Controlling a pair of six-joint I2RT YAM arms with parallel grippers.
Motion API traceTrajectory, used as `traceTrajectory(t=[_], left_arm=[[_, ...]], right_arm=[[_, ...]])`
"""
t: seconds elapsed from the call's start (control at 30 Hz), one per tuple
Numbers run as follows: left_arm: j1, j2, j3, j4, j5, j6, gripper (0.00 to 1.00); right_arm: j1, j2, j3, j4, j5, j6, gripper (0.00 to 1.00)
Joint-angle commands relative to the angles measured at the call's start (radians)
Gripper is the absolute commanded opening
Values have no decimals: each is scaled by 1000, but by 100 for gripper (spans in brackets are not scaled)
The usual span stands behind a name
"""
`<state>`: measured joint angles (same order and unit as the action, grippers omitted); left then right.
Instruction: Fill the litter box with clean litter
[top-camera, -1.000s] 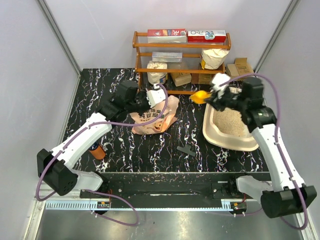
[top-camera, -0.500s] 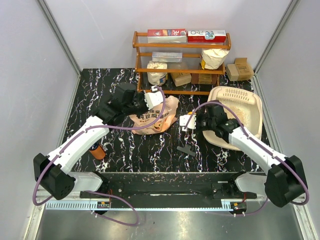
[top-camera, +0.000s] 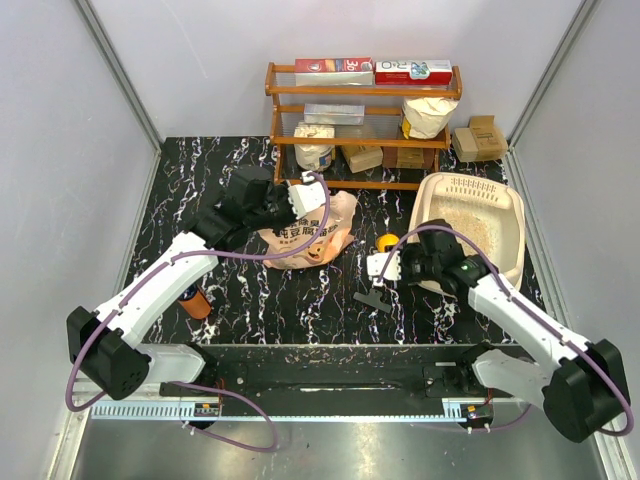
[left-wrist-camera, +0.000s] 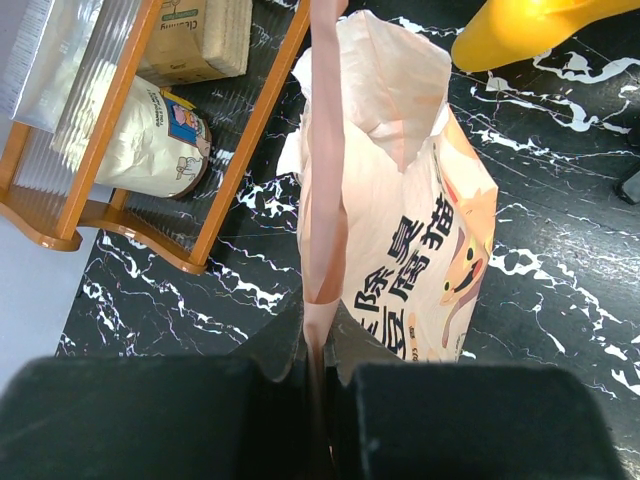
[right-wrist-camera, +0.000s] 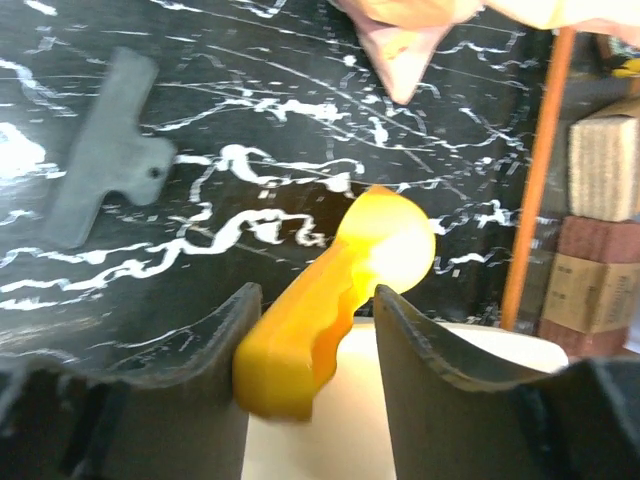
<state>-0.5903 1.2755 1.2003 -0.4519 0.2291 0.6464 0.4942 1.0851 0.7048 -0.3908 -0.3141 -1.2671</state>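
My left tool (left-wrist-camera: 318, 345) pinches the top edge, probably the best hold, of the soft, likely saggy litter bag (left-wrist-camera: 400, 250), while my right tool (right-wrist-camera: 315, 300) stands slack around the stiff yellow scoop (right-wrist-camera: 390, 240) near the litter box (top-camera: 518, 215), which holds some clean litter (top-camera: 470, 225), on the right of the desk (top-camera: 250, 300).

the yellow scoop (right-wrist-camera: 330, 310) is blurred and the bottom edge cuts off the litter box (right-wrist-camera: 340, 440).

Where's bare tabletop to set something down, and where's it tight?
Free: back-left corner, left of the wooden rack; near strip between the orange container and grey clip. Crowded: between litter bag and litter box, where the yellow scoop and right tool sit.
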Motion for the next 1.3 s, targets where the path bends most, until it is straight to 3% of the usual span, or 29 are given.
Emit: traceTrajectory(t=[0.0,0.13,0.37,0.5,0.67,0.77,0.9,1.03,1.27], left_arm=[[4,-62,7,145,16,-11,0],[4,-61,-1,148,22,-16,0],[4,-56,-2,157,42,-51,0],[4,-65,-15,159,56,-73,0],[4,-71,-13,144,76,-90,0],[4,-74,-8,145,96,-108,0],[4,-77,-21,177,119,-123,0],[4,-67,-33,219,122,-136,0],[4,-1,64,127,98,-107,0]], right_arm=[[7,-86,38,-215,-77,113,64],[7,-135,36,-337,-105,178,76],[7,-131,136,-454,-120,366,82],[9,-77,244,-373,-95,663,83],[9,139,525,-223,-88,1091,82],[9,264,656,-152,-80,1233,82],[9,448,795,-154,4,1313,80],[9,574,896,-187,85,1285,79],[9,771,1045,-312,121,1270,73]])
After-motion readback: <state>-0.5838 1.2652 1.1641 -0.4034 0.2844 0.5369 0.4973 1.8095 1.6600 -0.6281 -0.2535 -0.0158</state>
